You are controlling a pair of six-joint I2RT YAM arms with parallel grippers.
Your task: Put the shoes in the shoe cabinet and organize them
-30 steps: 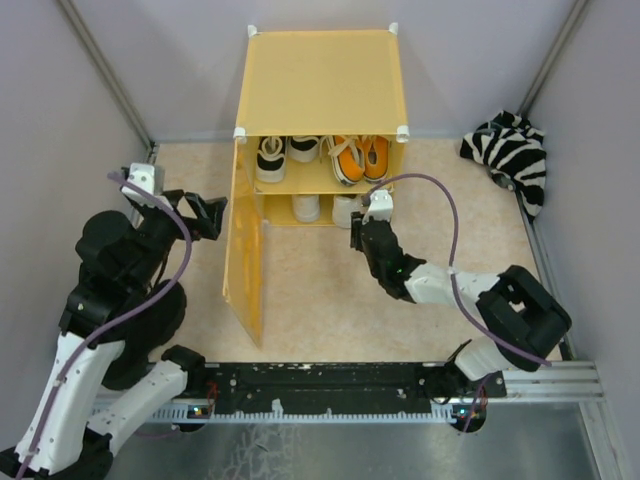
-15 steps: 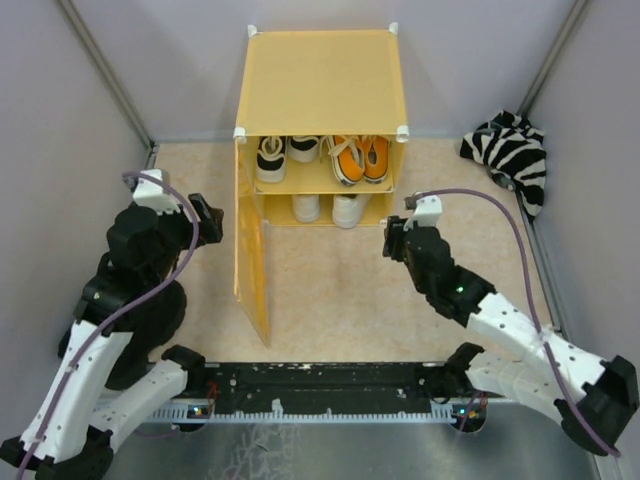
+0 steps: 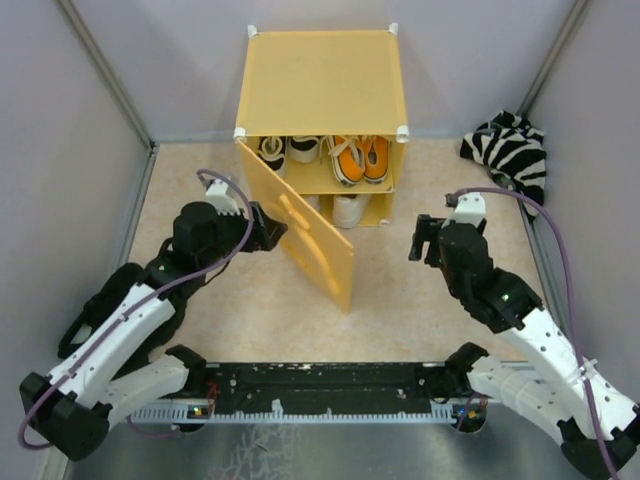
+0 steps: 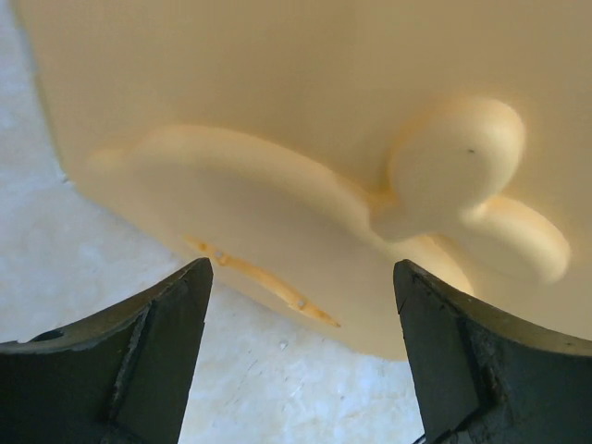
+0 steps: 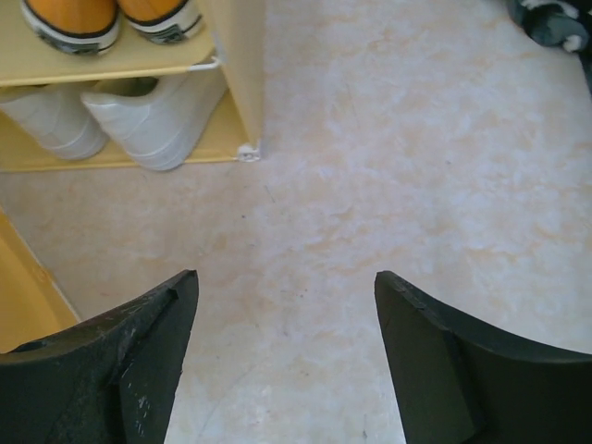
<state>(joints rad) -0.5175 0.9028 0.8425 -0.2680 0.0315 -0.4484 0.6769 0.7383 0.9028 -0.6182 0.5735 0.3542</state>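
The yellow-orange shoe cabinet (image 3: pixel 320 80) stands at the back. On its upper shelf sit the black sneakers (image 3: pixel 272 153) and the orange sneakers (image 3: pixel 358 156). An off-white sneaker (image 3: pixel 347 211) shows on the lower level; both off-white sneakers show in the right wrist view (image 5: pixel 148 120). The door (image 3: pixel 300 235) is swung partway across the opening. My left gripper (image 3: pixel 272 230) is open, right behind the door's outer face, whose embossed shape (image 4: pixel 305 199) fills the left wrist view. My right gripper (image 3: pixel 422 243) is open and empty, over bare floor right of the cabinet.
A zebra-striped fabric bundle (image 3: pixel 512 150) lies at the back right against the wall. Grey walls close in both sides. The black rail (image 3: pixel 320 385) with the arm bases runs along the near edge.
The door has swung from wide open toward the cabinet front, with my left gripper following behind it. My right gripper has drawn back from the lower shelf to the right.
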